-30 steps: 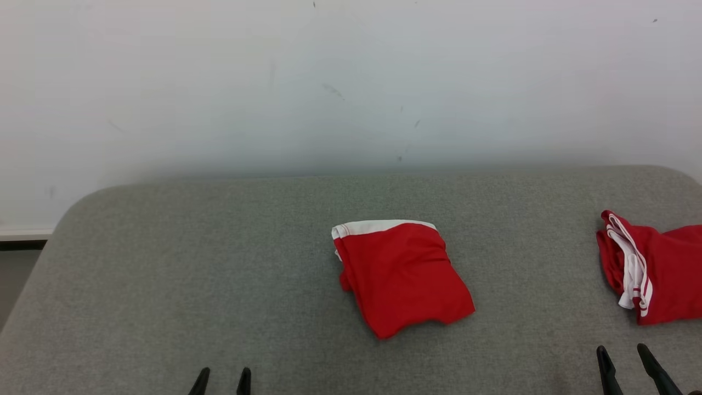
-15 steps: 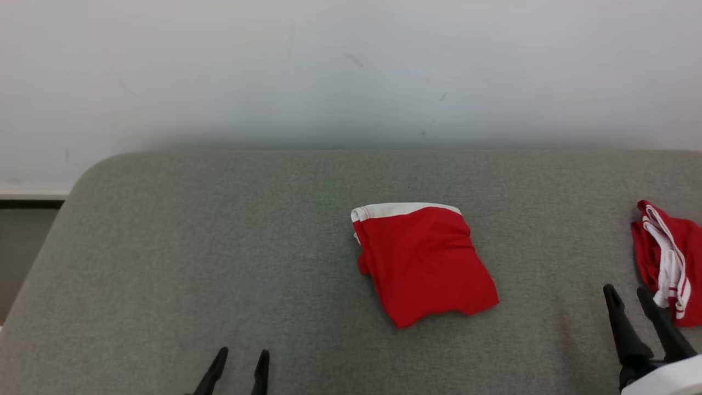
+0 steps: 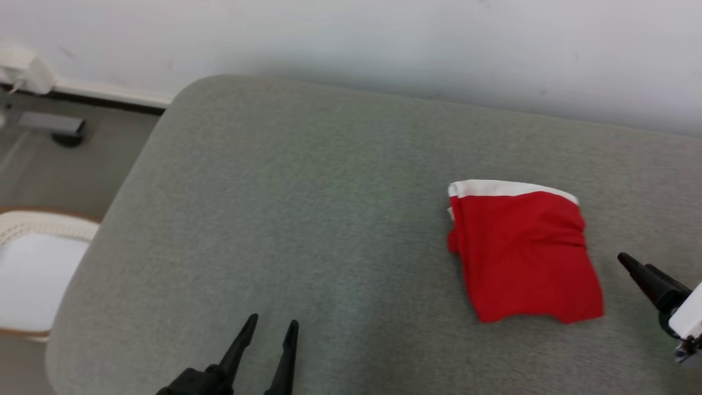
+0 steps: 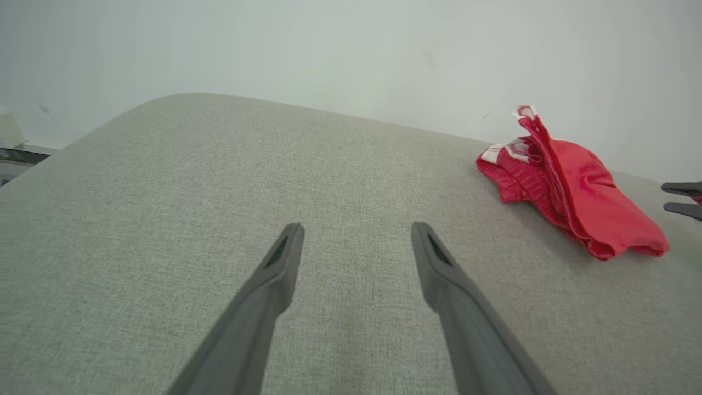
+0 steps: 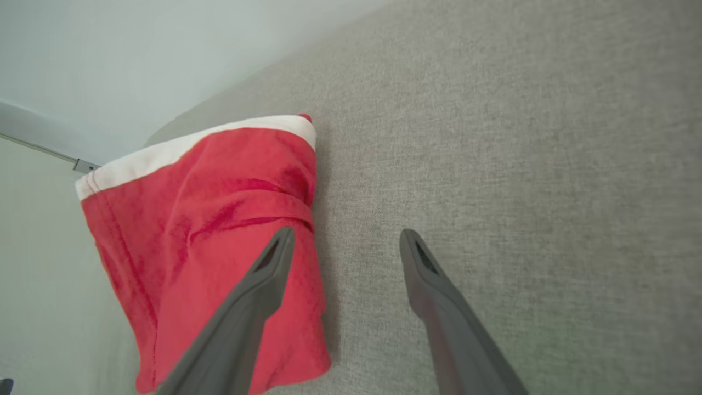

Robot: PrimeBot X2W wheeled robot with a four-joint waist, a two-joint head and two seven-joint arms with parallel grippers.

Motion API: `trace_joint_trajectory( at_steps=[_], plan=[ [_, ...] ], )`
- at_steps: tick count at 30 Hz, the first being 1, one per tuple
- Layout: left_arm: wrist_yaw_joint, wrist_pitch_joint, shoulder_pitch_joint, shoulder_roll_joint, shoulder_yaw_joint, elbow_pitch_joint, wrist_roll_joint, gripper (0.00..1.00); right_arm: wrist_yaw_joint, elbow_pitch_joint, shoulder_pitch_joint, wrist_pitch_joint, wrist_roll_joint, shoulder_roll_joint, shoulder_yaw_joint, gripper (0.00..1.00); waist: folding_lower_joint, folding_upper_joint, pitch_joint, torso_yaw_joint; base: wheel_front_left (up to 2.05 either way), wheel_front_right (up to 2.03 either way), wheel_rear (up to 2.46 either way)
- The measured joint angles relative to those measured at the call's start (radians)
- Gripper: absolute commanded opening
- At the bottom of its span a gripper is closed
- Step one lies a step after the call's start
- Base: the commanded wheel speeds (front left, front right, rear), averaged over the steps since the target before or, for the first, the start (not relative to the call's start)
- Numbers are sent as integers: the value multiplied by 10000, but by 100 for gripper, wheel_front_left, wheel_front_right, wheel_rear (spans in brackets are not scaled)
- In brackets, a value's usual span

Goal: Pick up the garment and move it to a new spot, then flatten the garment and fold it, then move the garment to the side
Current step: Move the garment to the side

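Note:
A folded red garment (image 3: 521, 252) with a white waistband lies flat on the grey padded surface (image 3: 301, 192), right of centre. My right gripper (image 3: 636, 263) hovers open just off its right edge, fingers pointing at it. In the right wrist view the right gripper (image 5: 345, 235) has one finger over the garment (image 5: 208, 219) border and the other over bare fabric. My left gripper (image 3: 272, 322) is open and empty near the front edge, well to the left of the garment. The left wrist view shows the left gripper (image 4: 356, 230) above bare surface, with the garment (image 4: 576, 186) far right.
The surface's rounded left corner drops to the floor (image 3: 66, 170). A white object with a brown rim (image 3: 33, 269) stands beside that edge. A pale wall (image 3: 384, 44) runs behind. The other arm's fingertips (image 4: 680, 197) show at the left wrist view's right edge.
The camera has swung left, so the whole picture shifted right and a second red garment left the view. My right gripper has come up close to the folded garment's right edge.

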Motion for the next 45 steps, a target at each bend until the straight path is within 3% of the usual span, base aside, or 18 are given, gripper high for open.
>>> trace_joint_trajectory(
  at_steps=[10,18,19,20,21,22,33,45],
  plan=[
    [111,0,-229,-2,-299,123,-157,100,2,899,-1031,1691,769,-232,-148,100,0,0,797,1262,0,0,0],
    [224,0,-322,-4,-380,178,-230,100,6,754,-1362,2107,786,12,17,100,0,0,992,1598,0,0,0],
    [238,0,-322,-4,-380,186,-232,100,6,711,-1362,2178,805,46,54,85,0,0,978,1600,0,0,0],
    [247,0,-322,-4,-378,186,-234,100,6,663,-1361,2242,836,67,84,48,0,0,971,1593,0,0,0],
    [270,0,-322,-4,-374,188,-242,100,4,585,-1352,2259,863,92,100,20,0,0,969,1580,0,0,0],
    [286,0,-321,-2,-355,186,-244,100,4,508,-1344,2276,945,142,94,0,0,0,964,1559,0,0,0],
    [297,0,-319,-4,-157,159,-228,100,4,-102,-1177,2040,903,155,178,0,0,0,823,544,0,0,0],
    [48,0,-543,-4,167,69,167,100,2,-663,-1521,1789,211,-989,-314,0,0,0,866,-1727,0,0,0]
  ],
)
